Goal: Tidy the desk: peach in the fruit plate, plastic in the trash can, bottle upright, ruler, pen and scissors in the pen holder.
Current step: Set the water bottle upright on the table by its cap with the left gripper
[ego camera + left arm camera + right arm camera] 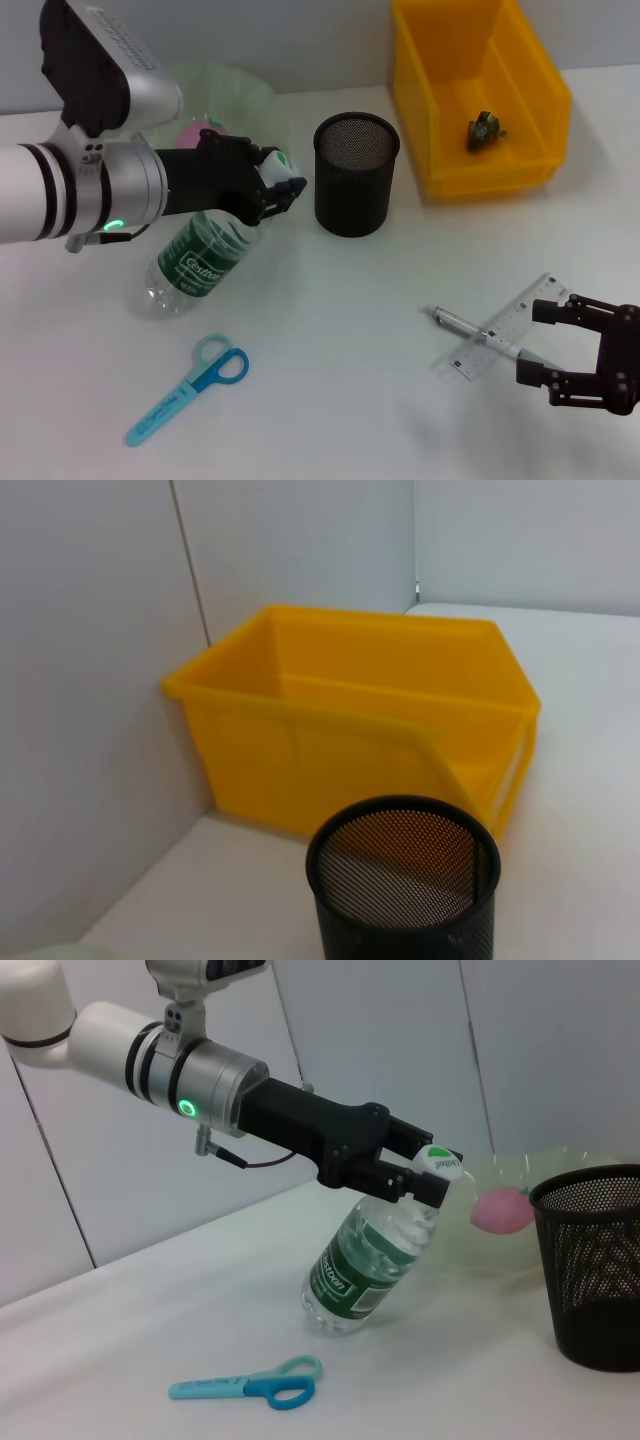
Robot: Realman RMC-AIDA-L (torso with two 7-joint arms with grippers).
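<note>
Item: bottle (205,255), tilted, base on the surface (330,340) beside the pen holder (357,173). Left gripper (283,187): jaws clamped at its neck. Right gripper (585,352): jaws open near the ruler (505,326). We recommend pivoting slowly about the base, releasing only once vertical.

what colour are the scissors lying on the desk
The scissors are light blue, with darker blue around one handle loop; the head view shows them best.

the bottle (200,262) has a green label, its lettering reading 'Cestbon'.
</note>
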